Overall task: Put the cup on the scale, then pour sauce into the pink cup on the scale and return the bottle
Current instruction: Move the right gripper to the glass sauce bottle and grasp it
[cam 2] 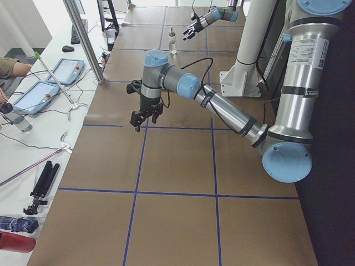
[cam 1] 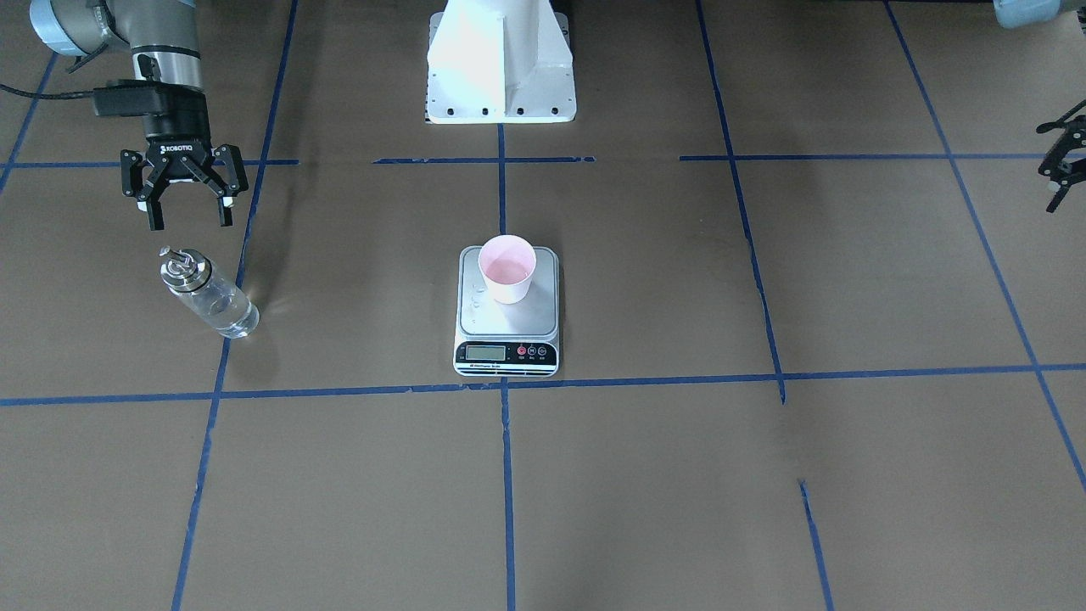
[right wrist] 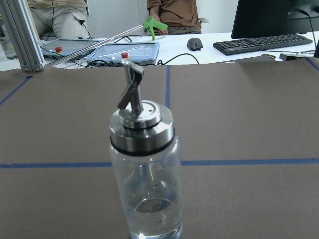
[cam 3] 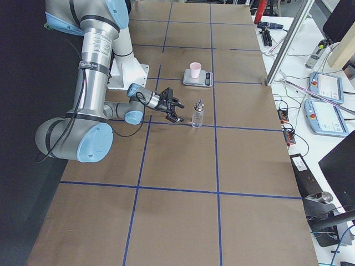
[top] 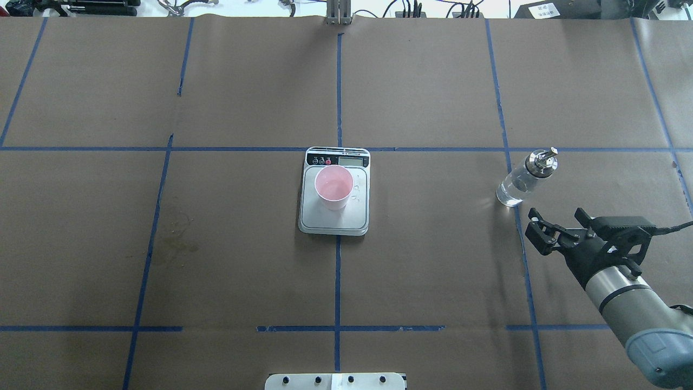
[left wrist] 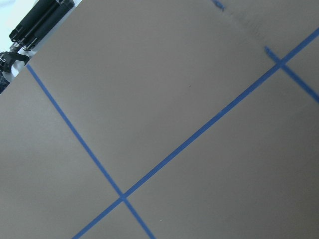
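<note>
The tapered pale pink cup stands upright on the brushed silver platform of the flat rectangular scale, in the middle of the platform. Well apart, on the robot's right, the cylindrical clear glass bottle stands on the brown-paper bench. It has a shiny metal collar and a bent spout, with clear sauce low inside. The right gripper hovers near it, wide and empty. The left gripper, far off, shows spread fingers.

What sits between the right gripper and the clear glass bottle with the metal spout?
Nothing: only bare brown table covering separates the right gripper, jaws open, from the bottle, shown in the front-facing view.
</note>
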Available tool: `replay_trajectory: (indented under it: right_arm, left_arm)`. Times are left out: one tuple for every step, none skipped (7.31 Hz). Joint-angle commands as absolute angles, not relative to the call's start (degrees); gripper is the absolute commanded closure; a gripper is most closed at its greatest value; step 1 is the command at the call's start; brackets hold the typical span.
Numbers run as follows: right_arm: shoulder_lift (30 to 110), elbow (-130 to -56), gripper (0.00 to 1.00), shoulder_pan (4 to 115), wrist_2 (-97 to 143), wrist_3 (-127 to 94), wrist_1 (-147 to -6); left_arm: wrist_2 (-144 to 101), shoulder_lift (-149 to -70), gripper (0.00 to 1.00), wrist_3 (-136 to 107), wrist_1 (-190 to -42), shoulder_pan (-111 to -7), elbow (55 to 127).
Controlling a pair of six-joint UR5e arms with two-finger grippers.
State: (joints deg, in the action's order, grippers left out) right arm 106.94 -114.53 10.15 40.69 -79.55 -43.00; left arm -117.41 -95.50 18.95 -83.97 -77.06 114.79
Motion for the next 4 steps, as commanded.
replay_trajectory:
  right_arm:
    - [106.6,-113.8,0.00,10.0,38.5,-79.5,-42.8]
    - [106.4,-112.9,0.00,9.9,38.1,-79.1,-42.8]
    - [106.3,-111.8,0.00,9.8,36.6,-79.1,-42.8]
    - [105.5,-110.4,0.00,9.6,35.7,-79.1,-42.8]
  left_arm:
    - [-117.8,-93.3,0.00,25.6,-93.4,-81.4,106.7]
    - [-118.9,-93.5,0.00,25.4,-95.3,-83.3,102.7]
    - [-119.4,-94.6,0.00,25.0,-95.6,-83.2,101.6]
    - [-119.6,-95.4,0.00,25.5,-95.9,-83.4,101.7]
